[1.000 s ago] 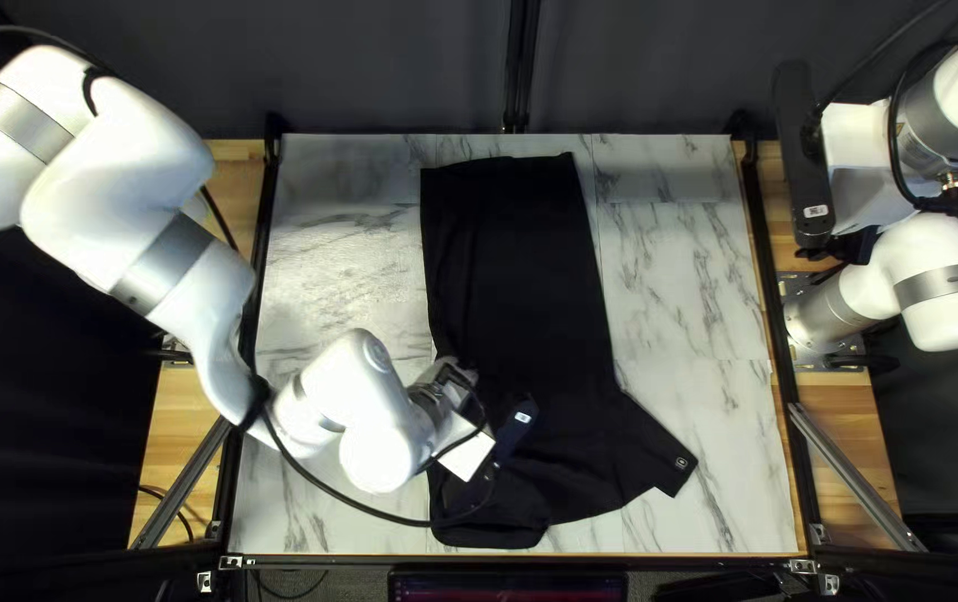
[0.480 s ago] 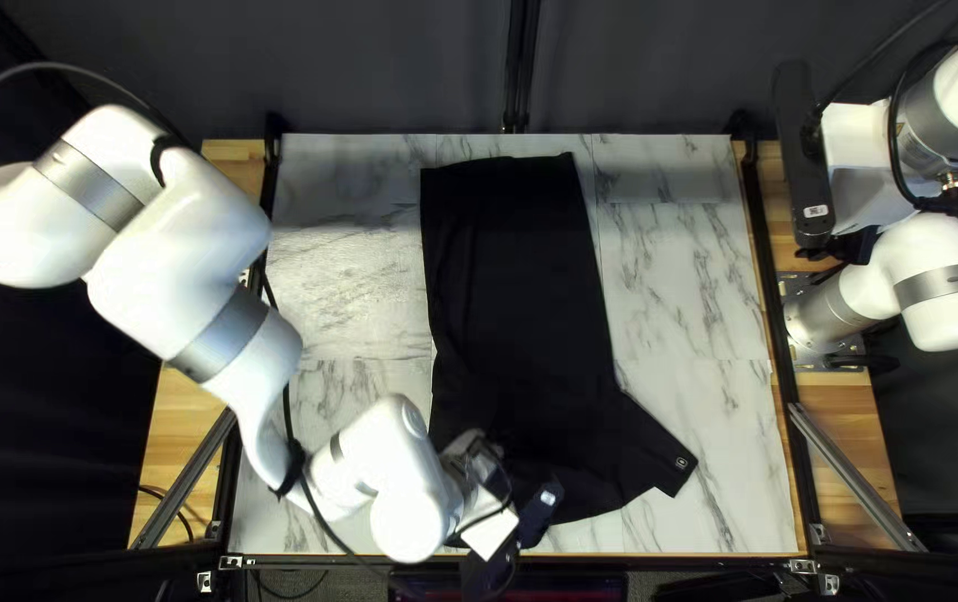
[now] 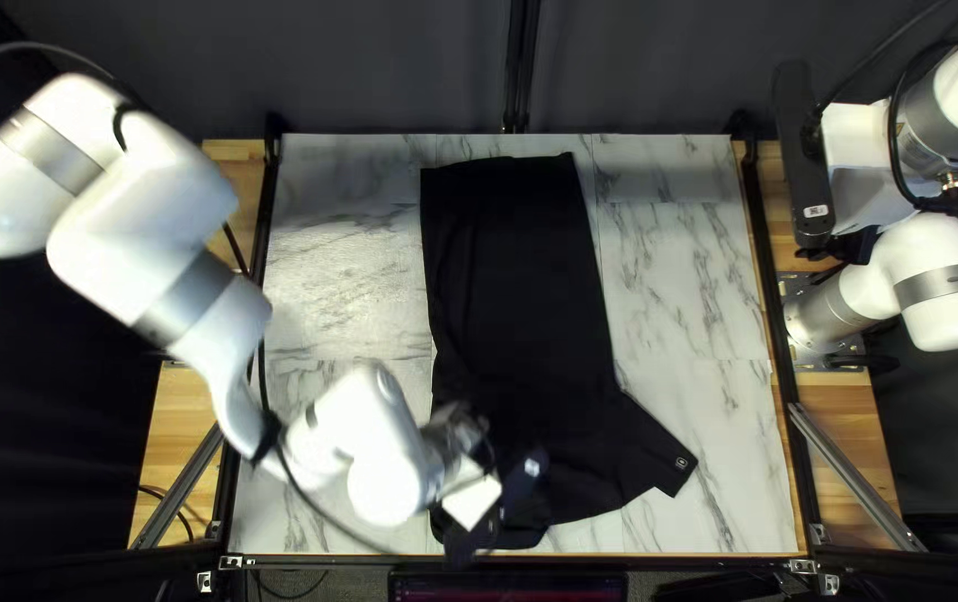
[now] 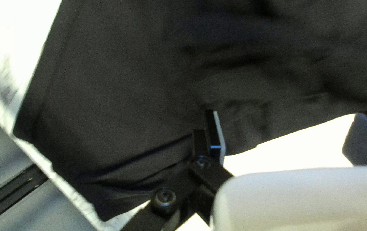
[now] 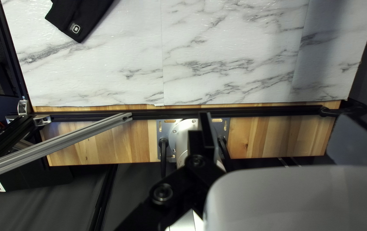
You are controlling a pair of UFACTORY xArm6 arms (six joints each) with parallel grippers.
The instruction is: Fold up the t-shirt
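One black t-shirt (image 3: 513, 268) lies along the middle of the table (image 3: 680, 268), its sleeve (image 3: 652, 446) pointing toward the table's right side. The left gripper (image 4: 288, 128), its jaws wide, has just moved back inward from the table's near edge; so I judge it is still seeking its grasp, and the folding seems unfinished. The right gripper (image 5: 280, 124), also wide, is beside the table's right edge.

t-shirt (image 3: 524, 279): matt cloth | tabletop (image 3: 691, 290): glossy, marbled | strut (image 5: 64, 143): metal | ledge (image 5: 277, 137): wood
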